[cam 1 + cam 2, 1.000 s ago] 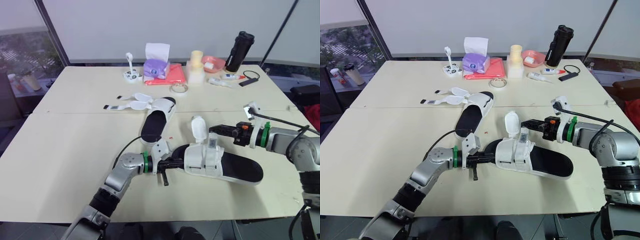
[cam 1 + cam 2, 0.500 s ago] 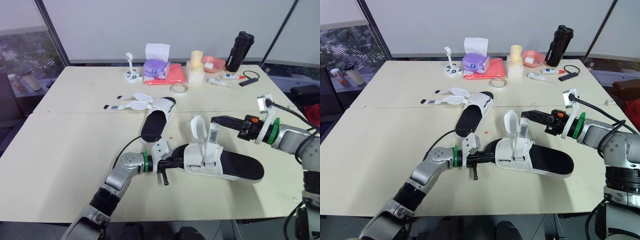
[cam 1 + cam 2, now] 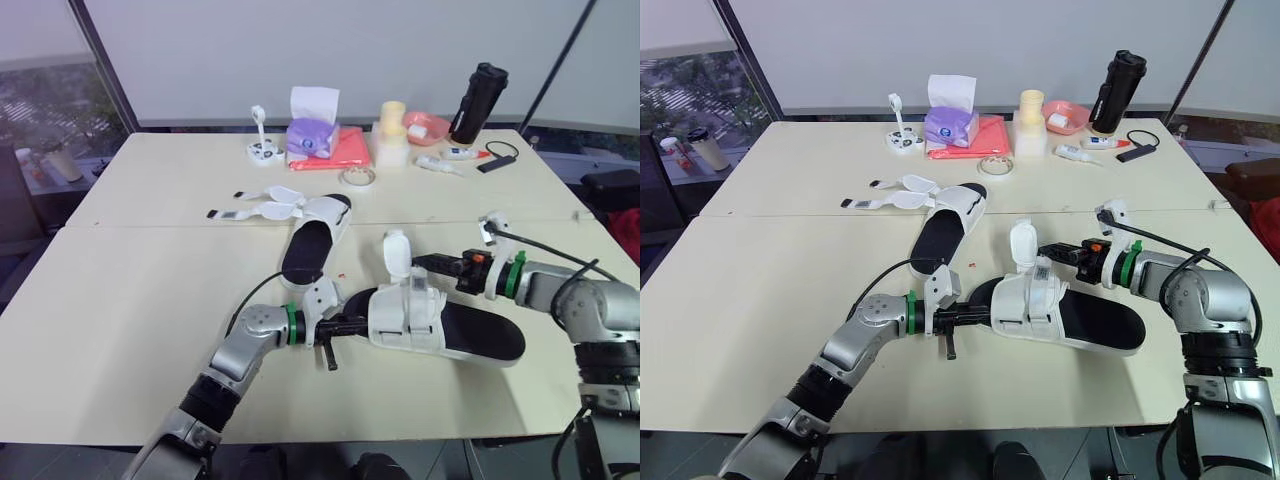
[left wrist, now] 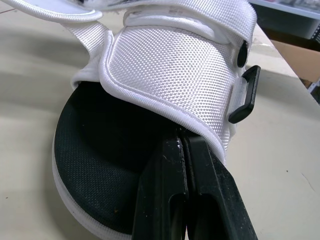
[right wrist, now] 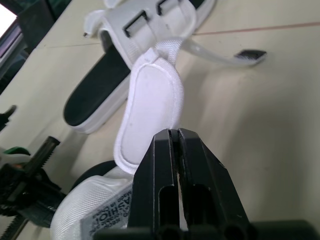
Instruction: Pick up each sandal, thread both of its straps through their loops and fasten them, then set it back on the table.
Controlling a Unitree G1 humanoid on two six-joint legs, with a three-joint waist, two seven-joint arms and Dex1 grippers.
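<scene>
Near sandal lies on the table, left gripper pinched shut on its upper from 9 o'clock. Right gripper, fingers pressed together, meets its upright strap from 3 o'clock, so fastening looks unfinished. At 11 o'clock, far sandal has 2 straps splayed, likely untouched.

I have bare cream tabletop wide open on the robot's left side, and a free strip along the near edge in front of the white-strapped, black-soled sandal. Ahead, the second white sandal with loose straps blocks the middle. A purple tissue box, red cloth, cream plastic bottle and tall black flask crowd the far edge.
</scene>
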